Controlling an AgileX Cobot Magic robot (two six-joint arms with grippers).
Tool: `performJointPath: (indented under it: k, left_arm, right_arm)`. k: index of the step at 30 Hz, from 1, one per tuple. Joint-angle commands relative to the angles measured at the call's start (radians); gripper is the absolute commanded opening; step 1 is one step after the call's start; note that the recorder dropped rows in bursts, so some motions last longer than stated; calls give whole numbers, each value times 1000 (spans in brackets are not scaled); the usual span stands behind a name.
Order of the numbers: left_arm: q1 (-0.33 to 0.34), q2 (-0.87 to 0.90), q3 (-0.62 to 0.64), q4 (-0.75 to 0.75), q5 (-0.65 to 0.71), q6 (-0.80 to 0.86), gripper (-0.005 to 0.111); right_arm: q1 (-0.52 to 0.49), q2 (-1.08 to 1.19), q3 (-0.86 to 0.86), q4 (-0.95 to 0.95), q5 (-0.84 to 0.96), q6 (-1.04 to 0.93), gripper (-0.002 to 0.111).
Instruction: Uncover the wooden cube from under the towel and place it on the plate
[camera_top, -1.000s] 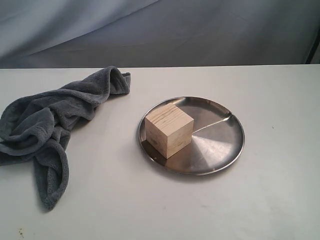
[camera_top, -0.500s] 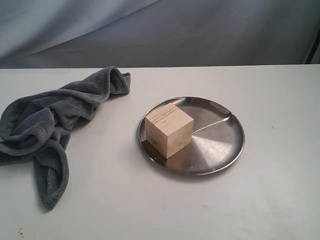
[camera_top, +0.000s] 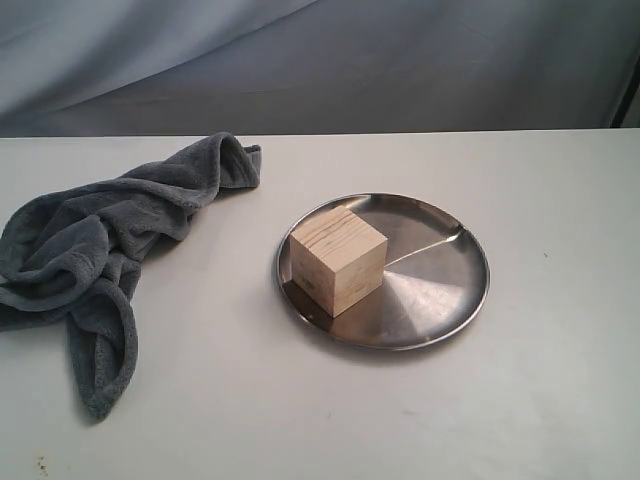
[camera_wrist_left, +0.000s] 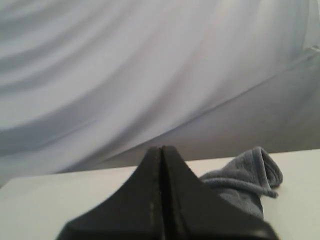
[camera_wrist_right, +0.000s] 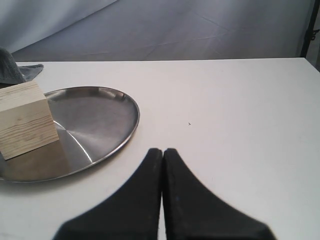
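Observation:
The pale wooden cube (camera_top: 338, 258) stands on the left half of the round steel plate (camera_top: 440, 280), fully uncovered. The dark grey-blue towel (camera_top: 90, 250) lies crumpled on the table to the plate's left, apart from it. Neither gripper shows in the exterior view. In the left wrist view my left gripper (camera_wrist_left: 162, 148) is shut with nothing in it, and a fold of the towel (camera_wrist_left: 250, 175) lies beyond it. In the right wrist view my right gripper (camera_wrist_right: 163, 150) is shut and empty, clear of the plate (camera_wrist_right: 105, 115) and the cube (camera_wrist_right: 25, 120).
The white table (camera_top: 560, 190) runs to a grey cloth backdrop (camera_top: 400, 60) at the back. A dark stand (camera_top: 628, 100) shows at the far right edge.

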Motion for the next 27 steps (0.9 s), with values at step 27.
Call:
performJointPath:
  k: [27]
  left_arm:
    - [-4,87,131,-26,-596,-91,0]
  right_arm:
    - [4,-1,1,1,1,3,0]
